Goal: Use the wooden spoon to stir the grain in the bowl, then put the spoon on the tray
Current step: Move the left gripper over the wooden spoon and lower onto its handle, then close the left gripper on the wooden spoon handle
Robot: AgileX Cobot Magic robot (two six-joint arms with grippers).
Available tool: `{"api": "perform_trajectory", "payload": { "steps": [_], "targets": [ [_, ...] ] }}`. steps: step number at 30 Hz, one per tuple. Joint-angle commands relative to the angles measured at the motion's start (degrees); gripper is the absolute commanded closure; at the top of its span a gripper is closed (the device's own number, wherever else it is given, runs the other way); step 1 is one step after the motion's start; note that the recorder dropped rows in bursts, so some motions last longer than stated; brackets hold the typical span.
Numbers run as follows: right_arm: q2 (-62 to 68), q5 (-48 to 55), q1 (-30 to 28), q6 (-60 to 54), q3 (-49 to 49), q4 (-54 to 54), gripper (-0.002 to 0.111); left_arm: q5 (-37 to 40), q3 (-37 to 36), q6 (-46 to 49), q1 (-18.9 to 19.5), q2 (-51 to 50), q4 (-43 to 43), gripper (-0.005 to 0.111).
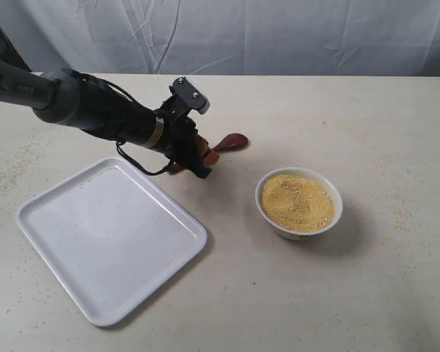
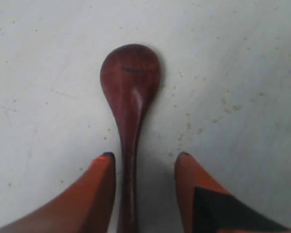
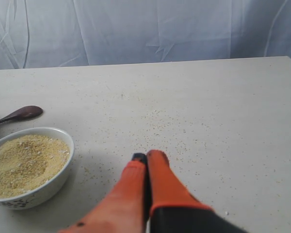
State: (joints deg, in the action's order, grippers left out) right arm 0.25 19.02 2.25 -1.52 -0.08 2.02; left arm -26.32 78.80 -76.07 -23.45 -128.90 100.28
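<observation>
The dark reddish-brown wooden spoon (image 1: 229, 141) lies flat on the table beyond the tray and left of the bowl. My left gripper (image 1: 198, 155) is low over its handle, open, one orange finger on each side of the handle (image 2: 129, 160) with gaps showing. The spoon's oval head (image 2: 131, 73) points away from the fingers. The small white bowl (image 1: 330, 220) holds a heap of yellow grain (image 1: 297, 202) and also shows in the right wrist view (image 3: 63, 165). My right gripper (image 3: 146, 158) is shut and empty above bare table beside the bowl; it does not show in the exterior view.
The large white tray (image 1: 110, 235) lies empty at the front left, close to my left arm. Loose grains are scattered over the beige table (image 1: 396, 147). A grey cloth backdrop (image 1: 279, 37) hangs behind the table's far edge.
</observation>
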Motion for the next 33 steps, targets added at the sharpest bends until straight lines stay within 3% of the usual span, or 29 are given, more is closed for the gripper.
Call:
{"api": "perform_trajectory", "payload": {
  "steps": [1, 5, 28, 33],
  "targets": [
    [-0.25, -0.45, 0.24, 0.06, 0.08, -0.01, 0.109, 1.65, 0.00, 0.48, -0.08, -0.90, -0.34, 0.066],
    [-0.25, -0.45, 0.24, 0.06, 0.08, -0.01, 0.109, 5.34, 0.00, 0.20, -0.08, -2.10, -0.34, 0.066],
    [-0.25, -0.34, 0.24, 0.06, 0.08, -0.01, 0.109, 10.14, 0.00, 2.75, -0.08, -3.00, -2.15, 0.066],
    [-0.25, -0.45, 0.24, 0.06, 0.08, -0.17, 0.109, 11.07, 0.00, 2.78, -0.08, -3.00, -6.84, 0.040]
  ]
}}
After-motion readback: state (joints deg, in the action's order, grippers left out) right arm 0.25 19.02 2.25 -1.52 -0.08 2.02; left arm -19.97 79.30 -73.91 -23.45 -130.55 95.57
